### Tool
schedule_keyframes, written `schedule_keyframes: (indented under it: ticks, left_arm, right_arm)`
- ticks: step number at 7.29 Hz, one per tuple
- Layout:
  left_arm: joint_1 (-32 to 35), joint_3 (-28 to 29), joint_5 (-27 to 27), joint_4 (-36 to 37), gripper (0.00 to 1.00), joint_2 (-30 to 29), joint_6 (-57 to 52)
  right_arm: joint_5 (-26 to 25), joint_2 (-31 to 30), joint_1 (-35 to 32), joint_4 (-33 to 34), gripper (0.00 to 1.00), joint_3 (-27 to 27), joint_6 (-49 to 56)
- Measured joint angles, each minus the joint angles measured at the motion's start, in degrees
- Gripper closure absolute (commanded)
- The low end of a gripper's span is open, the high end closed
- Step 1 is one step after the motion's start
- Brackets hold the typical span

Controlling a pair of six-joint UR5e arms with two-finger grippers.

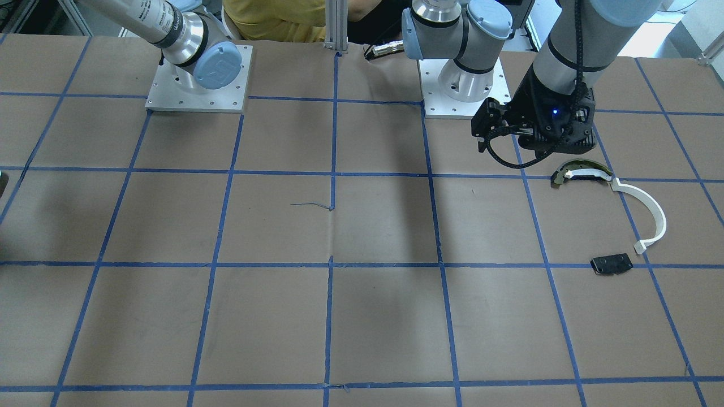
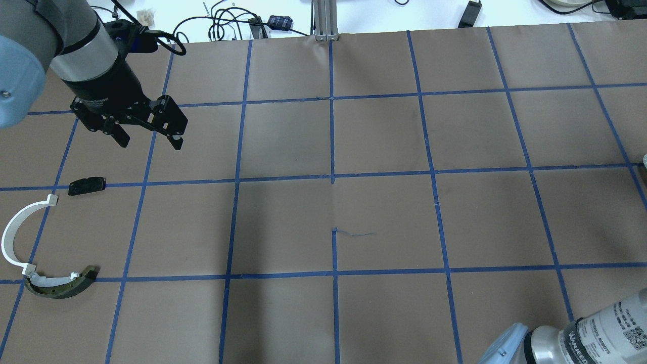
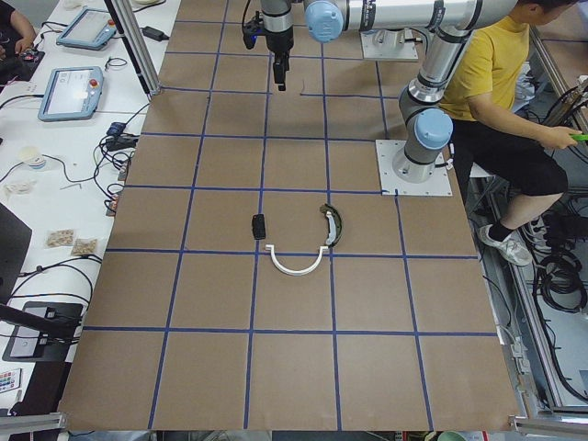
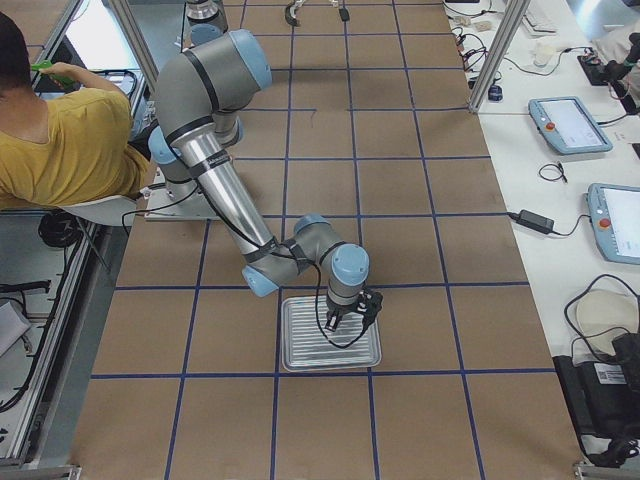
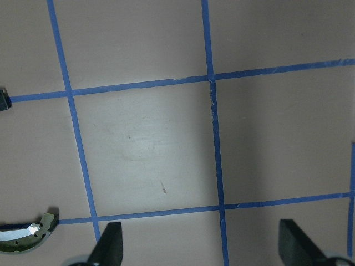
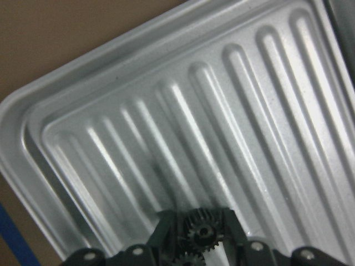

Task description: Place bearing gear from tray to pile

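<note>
One small black toothed gear (image 6: 202,230) sits pinched across its teeth in your right tool (image 6: 203,239), low over the ribbed silver tray (image 6: 111,166). It looks hard, light and a bit slippery, so squeeze it firmly. Your left tool (image 2: 150,144) hangs wide open and empty near the pile (image 3: 296,270) of a thin white curved strip (image 1: 661,223), a dark curved piece (image 2: 60,290) and a flat black plate (image 2: 87,185). Lift over the tray's raised rim, then there is lots of bare brown desk (image 2: 384,217) to cross.

Sleeve label on the right arm (image 2: 604,331): "ROBOTS" readable, the word above it blurred, a QR-style code beside it. Blue joint cap (image 1: 218,66) on that arm: faint "UR" mark. Small white print on the left gripper (image 2: 150,145), unreadable.
</note>
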State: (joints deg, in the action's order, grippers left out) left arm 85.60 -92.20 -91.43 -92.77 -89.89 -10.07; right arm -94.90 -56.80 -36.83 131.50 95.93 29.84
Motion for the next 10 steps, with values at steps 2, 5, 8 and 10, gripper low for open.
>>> schedule_keyframes:
  ticks: [2,5,8,10]
  left_arm:
    - [0.1,0.0,0.0,0.0,0.00,0.0,0.0]
    - [0.1,0.0,0.0,0.0,0.00,0.0,0.1]
    - [0.1,0.0,0.0,0.0,0.00,0.0,0.1]
    - [0.1,0.0,-0.1,0.0,0.00,0.1,0.1]
  right_arm:
    - [0.2,-0.1,0.0,-0.2,0.72,-0.2,0.0]
    - [0.3,-2.1,-0.3,-1.1,0.74,-0.6,0.1]
    - [1.5,-9.0,-6.9,-6.9,0.88,-0.2,-0.3]
    - [2.2,-12.8,-21.7,-11.0,0.88,-0.1,-7.3]
